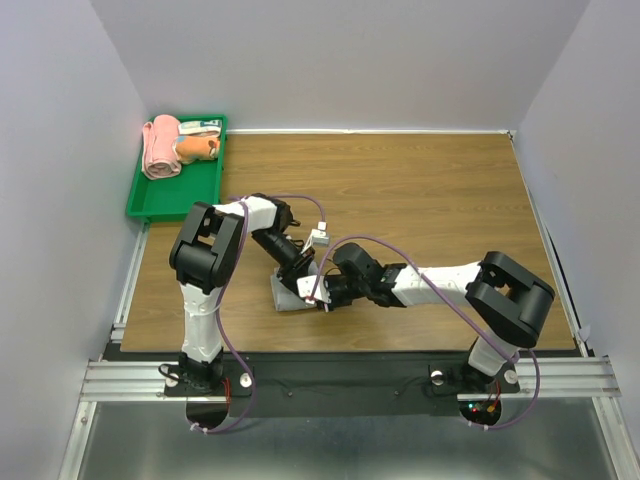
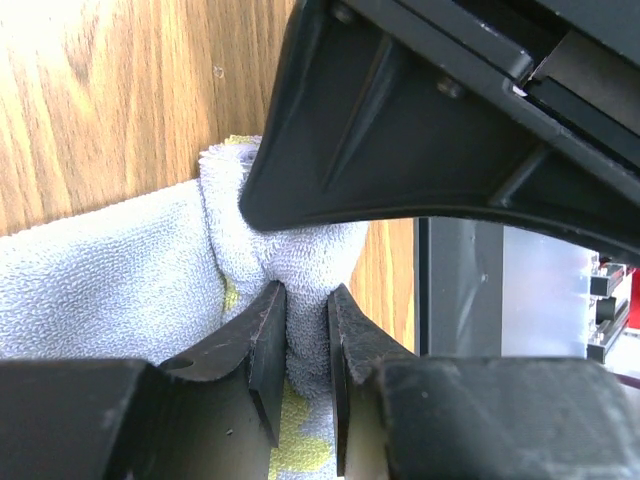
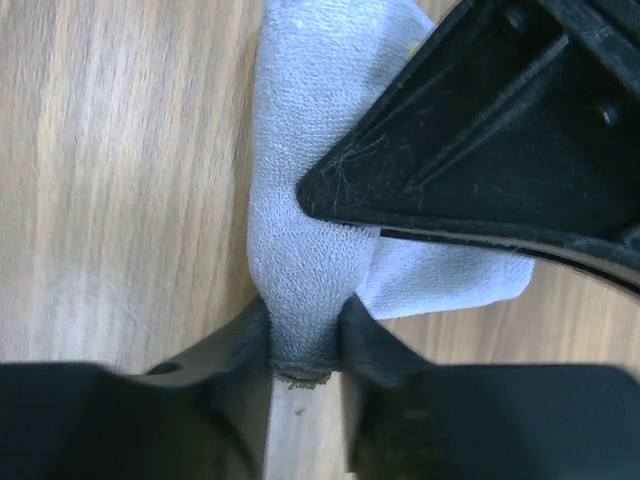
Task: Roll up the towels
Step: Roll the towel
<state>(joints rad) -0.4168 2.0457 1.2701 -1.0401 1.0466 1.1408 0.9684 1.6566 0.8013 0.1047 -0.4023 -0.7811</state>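
There is one towel left to roll. It is the grey and yellow-green towel (image 1: pixel 285 298). It lies on the wooden table (image 1: pixel 430 200), near the front edge, between the two arms. Part of it lies flat and part is bunched up into a soft fold.

There are two grippers, and both are down on this one towel, very close to each other. The left gripper (image 2: pixel 307 310) has its jaws squeezed on a thick grey fold, with yellow-green spots showing just under it. The right gripper (image 3: pixel 305 350) has its jaws pinched tight on another grey fold at the end of the towel.

The orange towel (image 1: pixel 195 148) is already rolled up. It sits far away in the one green tray (image 1: pixel 175 205) at the back left corner of the table. One pink towel roll (image 1: pixel 160 148) lies in the tray too, touching the orange towel on its left side.
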